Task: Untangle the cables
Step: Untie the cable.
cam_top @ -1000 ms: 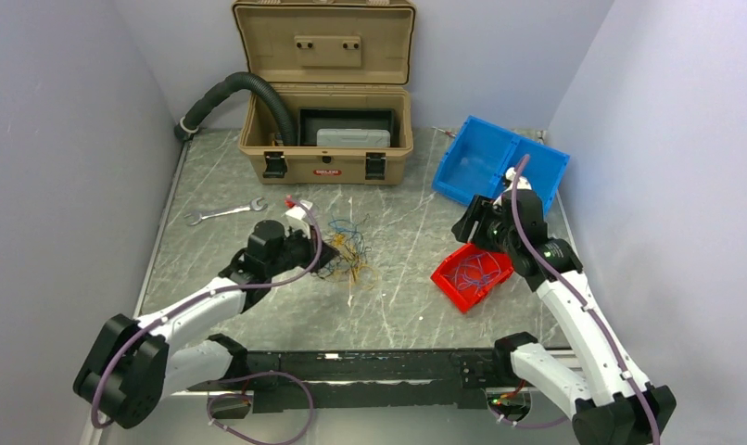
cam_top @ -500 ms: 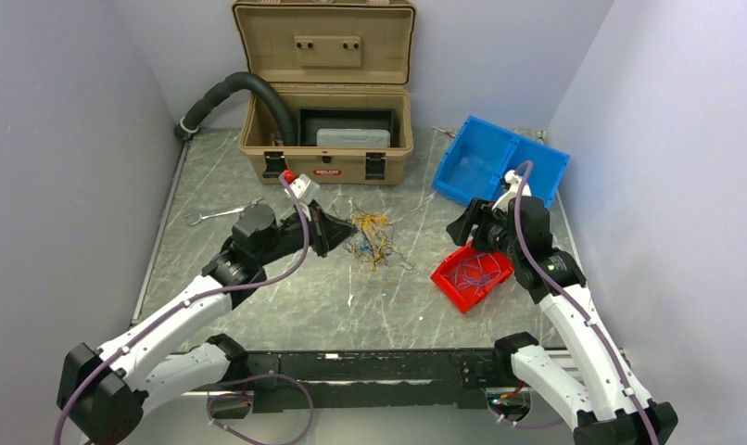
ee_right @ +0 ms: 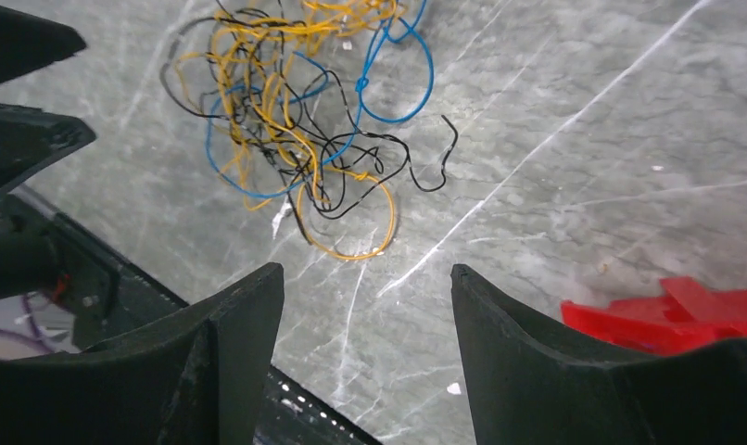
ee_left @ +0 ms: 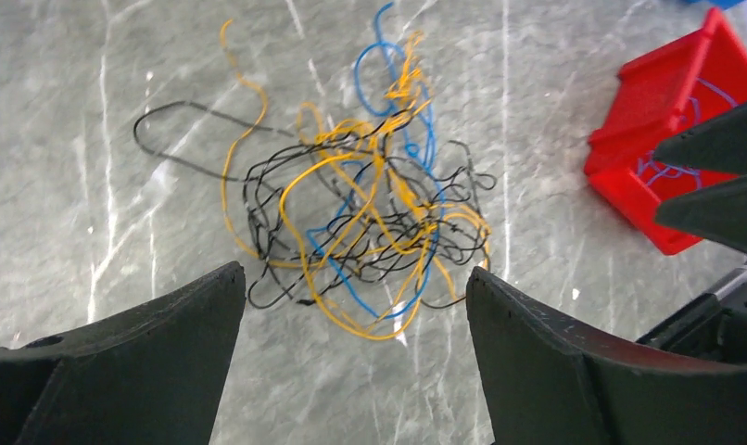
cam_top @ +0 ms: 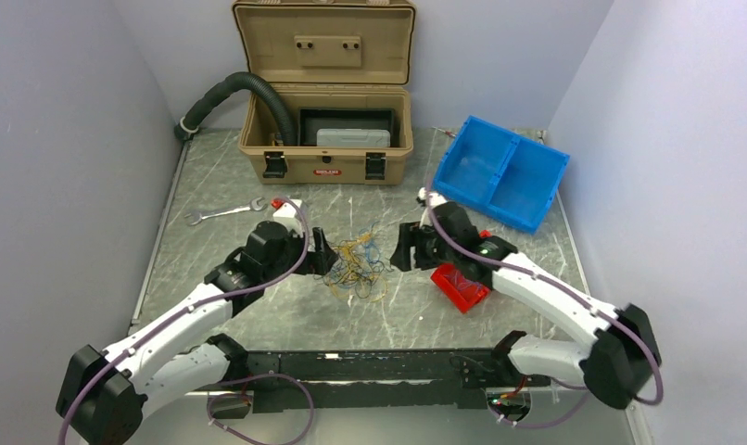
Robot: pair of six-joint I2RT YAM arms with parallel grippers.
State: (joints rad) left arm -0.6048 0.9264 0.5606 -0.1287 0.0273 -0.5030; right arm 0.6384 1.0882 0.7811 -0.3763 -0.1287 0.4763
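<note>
Fingers of the left gripper point(cam_top: 322, 252) stand wide apart and empty, just left of the cables point(ee_left: 370, 218), a loose blue, orange and black tangle on the table point(cam_top: 259, 311). Just right, the right gripper point(cam_top: 405, 250) is likewise spread, empty, near a red bin point(cam_top: 460, 286).

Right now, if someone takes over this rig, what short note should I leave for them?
Left tool: open, empty, left of the cables.
Right tool: open, empty, right of them.
The cables: blue, yellow-orange and black, knotted together on the table between the tools.
Done: a few blue wires lie in the red bin.
Left to do: pull the knot apart.
</note>
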